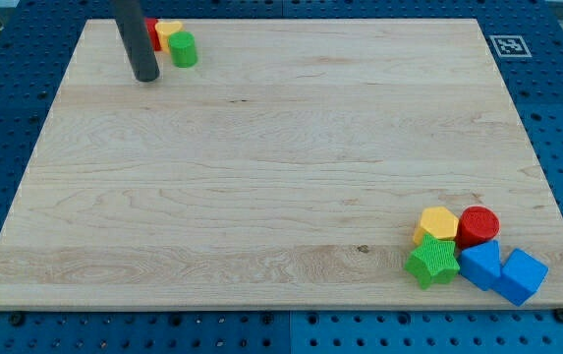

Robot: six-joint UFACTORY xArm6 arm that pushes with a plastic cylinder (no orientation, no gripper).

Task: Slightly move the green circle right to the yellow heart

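The green circle [183,49] stands near the board's top left corner. The yellow heart [168,33] touches it on its upper left. A red block [152,31] sits just left of the heart, partly hidden by my rod. My tip [146,77] rests on the board just left of and slightly below the green circle, a short gap apart from it.
A cluster sits at the bottom right: a yellow block [438,224], a red cylinder [478,225], a green star [432,262] and two blue blocks [480,264] [522,275]. A marker tag [506,45] lies at the top right corner of the wooden board [281,167].
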